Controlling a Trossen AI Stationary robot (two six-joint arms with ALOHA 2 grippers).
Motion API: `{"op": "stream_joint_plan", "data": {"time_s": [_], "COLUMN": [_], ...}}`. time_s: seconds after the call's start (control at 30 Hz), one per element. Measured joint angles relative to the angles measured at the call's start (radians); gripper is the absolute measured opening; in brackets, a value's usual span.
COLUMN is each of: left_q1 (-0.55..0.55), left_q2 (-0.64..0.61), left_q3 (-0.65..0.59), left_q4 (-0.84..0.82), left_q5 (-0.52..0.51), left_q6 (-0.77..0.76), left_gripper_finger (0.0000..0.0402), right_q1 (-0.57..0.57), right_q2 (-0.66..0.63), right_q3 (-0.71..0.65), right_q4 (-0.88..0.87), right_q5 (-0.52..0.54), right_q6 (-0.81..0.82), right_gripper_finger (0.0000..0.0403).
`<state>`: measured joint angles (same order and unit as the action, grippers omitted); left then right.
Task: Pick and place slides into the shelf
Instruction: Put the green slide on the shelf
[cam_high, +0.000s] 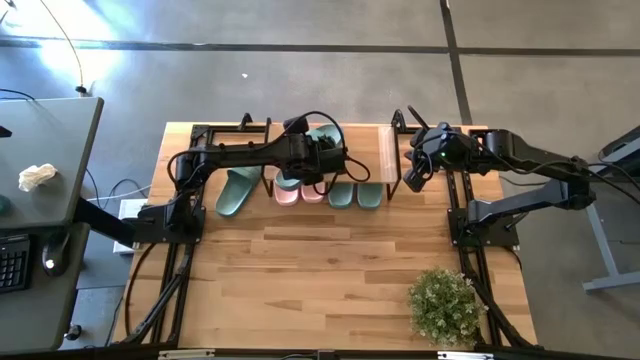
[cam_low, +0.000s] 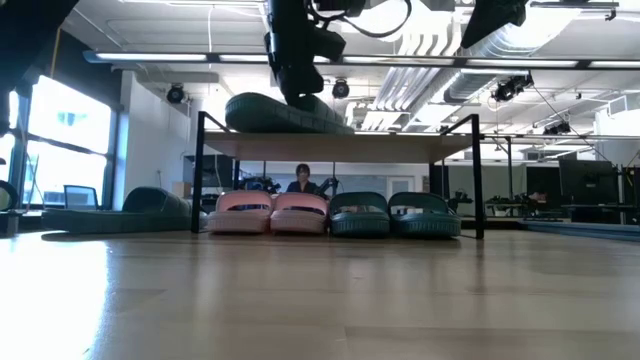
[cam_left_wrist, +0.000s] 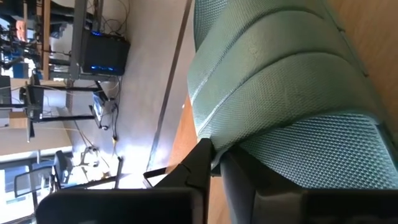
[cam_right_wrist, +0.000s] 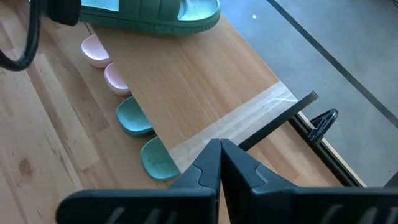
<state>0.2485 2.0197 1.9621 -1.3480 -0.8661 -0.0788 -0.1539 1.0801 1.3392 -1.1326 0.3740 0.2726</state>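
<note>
- Nearest on the desk (cam_high: 330, 270) stands a small potted plant (cam_high: 443, 305), at the near right and well apart from the work; it plays no part.
- On the lower tier of the shelf (cam_low: 340, 145) four slides sit side by side, toes toward the near edge: a pink pair (cam_low: 268, 212) on the left and a green pair (cam_low: 395, 214) on the right. Packed touching like this, they fill the tier's width, so I judge the rest must go on top.
- One green slide (cam_high: 238, 190) lies on the desk just left of the shelf, outside its frame and not yet shelved.
- On the plank top, toward its left end, rests another green slide (cam_low: 288, 113). The left gripper (cam_high: 322, 155) is directly over it, and its wrist view shows the fingers (cam_left_wrist: 199, 165) narrow, close together at the sandal's edge. Whether they grip it or have let go I cannot tell; the sole looks borne by the plank, so release seems the step in hand.
- The right gripper (cam_high: 415, 178) waits over the shelf's right end, fingers (cam_right_wrist: 208, 165) pressed together and holding nothing, clear of the left arm's working space.
</note>
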Motion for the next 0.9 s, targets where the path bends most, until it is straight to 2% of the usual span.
{"op": "stream_joint_plan", "data": {"time_s": [0.23, 0.47, 0.73, 0.9], "left_q1": [0.0, -0.002, -0.044, -0.086], "left_q2": [0.0, -0.006, -0.06, -0.12], "left_q3": [0.0, 0.0, 0.0, 0.0], "left_q4": [-0.005, -0.021, -0.042, -0.071], "left_q5": [0.017, 0.08, 0.056, 0.04], "left_q6": [-0.001, 0.006, 0.036, 0.134], "left_gripper_finger": [0.0094, 0.0157, 0.0186, 0.0188], "right_q1": [0.0, 0.0, 0.0, 0.0], "right_q2": [0.0, 0.0, 0.0, 0.0], "right_q3": [0.0, 0.0, 0.0, 0.0], "right_q4": [0.0, 0.0, 0.0, 0.001], "right_q5": [0.0, 0.0, 0.013, 0.016], "right_q6": [0.0, -0.001, -0.01, -0.011], "right_gripper_finger": [0.0, 0.0, 0.0, 0.0]}}
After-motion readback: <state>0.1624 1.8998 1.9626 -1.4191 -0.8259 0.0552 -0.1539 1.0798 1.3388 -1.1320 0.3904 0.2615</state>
